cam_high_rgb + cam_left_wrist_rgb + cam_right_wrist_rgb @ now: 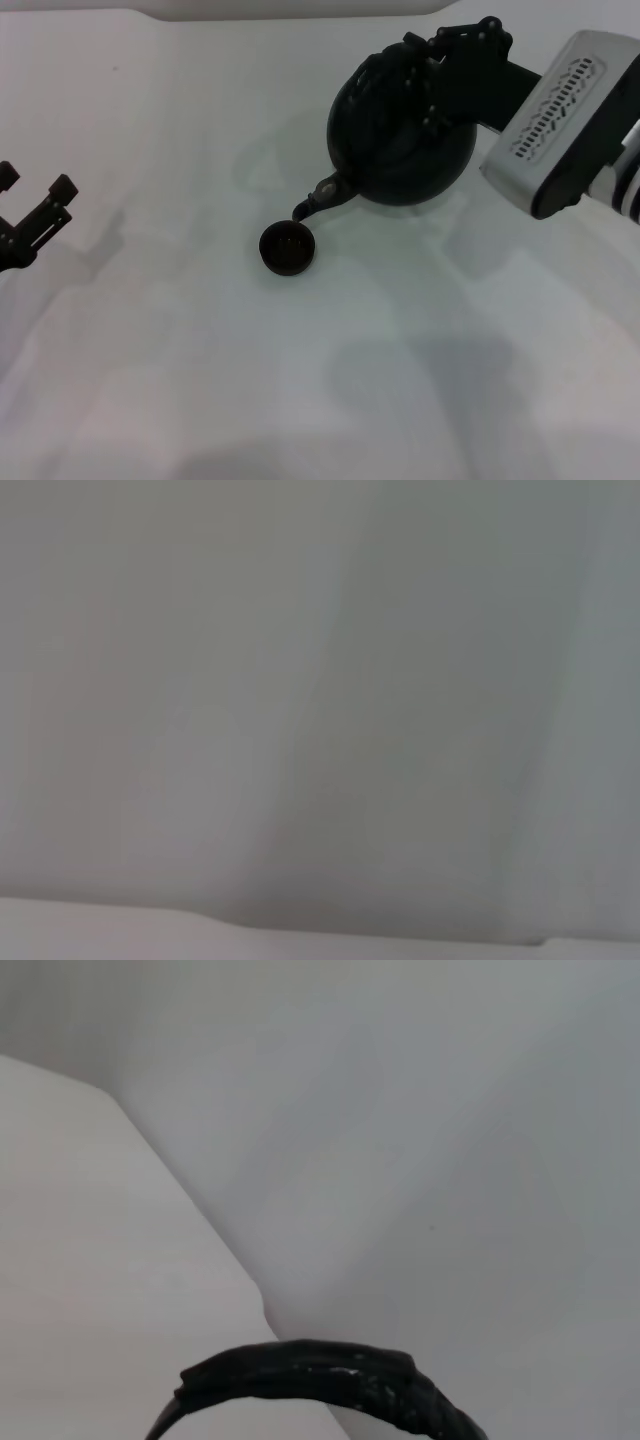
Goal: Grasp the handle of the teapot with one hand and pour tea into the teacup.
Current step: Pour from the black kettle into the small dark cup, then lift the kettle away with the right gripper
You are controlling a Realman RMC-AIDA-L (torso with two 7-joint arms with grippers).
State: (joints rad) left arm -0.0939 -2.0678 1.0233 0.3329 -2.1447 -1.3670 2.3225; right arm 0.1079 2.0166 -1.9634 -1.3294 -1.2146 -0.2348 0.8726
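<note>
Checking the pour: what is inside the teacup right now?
The teacup sits open on the table, just below the tip of the tilted teapot's spout. Its inside looks uniformly dark; whether tea is in it cannot be told. The right gripper holds the handle.

Looks like a bare robot test setup, lab or demo bench rather than a home or kitchen. The desk (150,380) is covered in a plain white, slightly wrinkled cloth, with only a round matte black teapot (400,140) and a tiny dark round teacup (288,248) staged on it. Plain pale wall behind. Exact room type can't be told.
</note>
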